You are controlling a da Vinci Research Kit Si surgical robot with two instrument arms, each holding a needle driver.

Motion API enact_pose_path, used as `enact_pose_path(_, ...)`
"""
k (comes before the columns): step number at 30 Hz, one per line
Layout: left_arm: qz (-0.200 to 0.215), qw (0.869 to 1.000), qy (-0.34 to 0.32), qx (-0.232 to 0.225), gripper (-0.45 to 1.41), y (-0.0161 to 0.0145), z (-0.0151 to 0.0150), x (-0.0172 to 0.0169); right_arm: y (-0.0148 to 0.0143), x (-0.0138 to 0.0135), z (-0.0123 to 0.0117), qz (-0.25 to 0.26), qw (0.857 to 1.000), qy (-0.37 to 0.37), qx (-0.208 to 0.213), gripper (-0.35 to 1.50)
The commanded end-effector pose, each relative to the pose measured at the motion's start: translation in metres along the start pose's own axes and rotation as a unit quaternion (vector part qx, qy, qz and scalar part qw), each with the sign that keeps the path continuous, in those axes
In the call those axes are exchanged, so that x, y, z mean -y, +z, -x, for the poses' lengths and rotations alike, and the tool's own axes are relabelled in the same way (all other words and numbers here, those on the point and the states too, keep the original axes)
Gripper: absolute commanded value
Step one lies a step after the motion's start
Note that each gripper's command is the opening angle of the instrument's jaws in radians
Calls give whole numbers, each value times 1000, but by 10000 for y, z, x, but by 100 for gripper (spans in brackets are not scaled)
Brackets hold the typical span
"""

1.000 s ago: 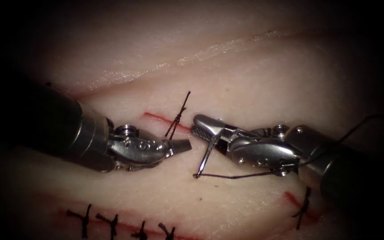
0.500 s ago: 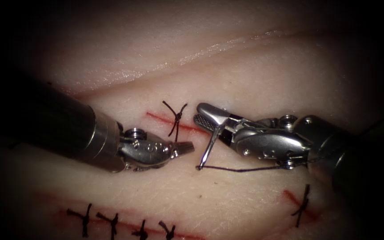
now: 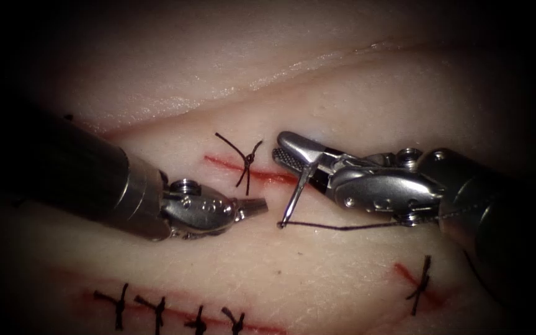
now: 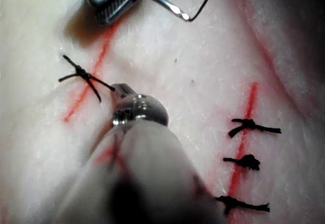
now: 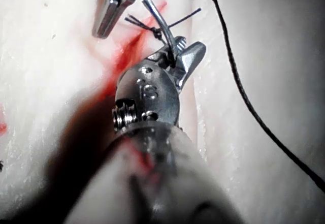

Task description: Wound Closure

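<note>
Moved: right claw (image 3: 288,154) has lifted the needle (image 3: 294,200) upward; knot tails (image 3: 243,162) have splayed.
Right claw: clamped on the needle's upper end.
Needle: above the tissue (image 3: 317,267), thread (image 3: 342,227) trailing right.
Left claw (image 3: 257,207): closed, holding nothing, below the cut (image 3: 268,176).

The endoscope looks down on the tissue (image 3: 355,93) from above and in front, at a moderate distance, taking in the knotted stitch (image 3: 245,162) on the short red cut (image 3: 262,175) and both tools meeting just beside it. The left wrist view looks along its own shaft from very close, over the left tool (image 4: 133,107) toward that same knotted stitch (image 4: 81,75). The right wrist view looks along its shaft, closer still, over the right tool (image 5: 177,59) toward the stitch (image 5: 152,27). All three share the stitch, the cut beneath it and the needle (image 3: 295,197) next to it.
</note>
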Motion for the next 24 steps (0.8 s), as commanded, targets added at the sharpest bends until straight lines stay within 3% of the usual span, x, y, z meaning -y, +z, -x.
enact_pose_path(1,1,1000,0,2,-45,6,7,-5,9,6,-6,-6,1000,-6,-7,-35)
enact_pose_path(6,2,1000,1,3,-45,6,7,-4,17,6,-42,-20,997,-69,-13,-35)
enact_pose_path(16,6,1000,3,3,-45,1,11,-2,23,13,-38,-26,996,-85,0,-35)
enact_pose_path(19,5,1000,2,4,-45,1,10,-4,18,-1,-22,9,1000,15,9,-35)
enact_pose_path(20,5,1000,2,4,-45,0,10,-5,11,-13,-7,41,995,95,11,-35)
enact_pose_path(21,5,1000,1,4,-45,-1,9,-5,9,-18,1,52,990,130,11,-35)
enact_pose_path(22,6,1000,1,4,-45,-2,9,-6,2,-30,18,75,976,205,14,-35)
enact_pose_path(24,5,1000,1,4,-45,-2,8,-7,-2,-39,30,91,960,263,17,-35)
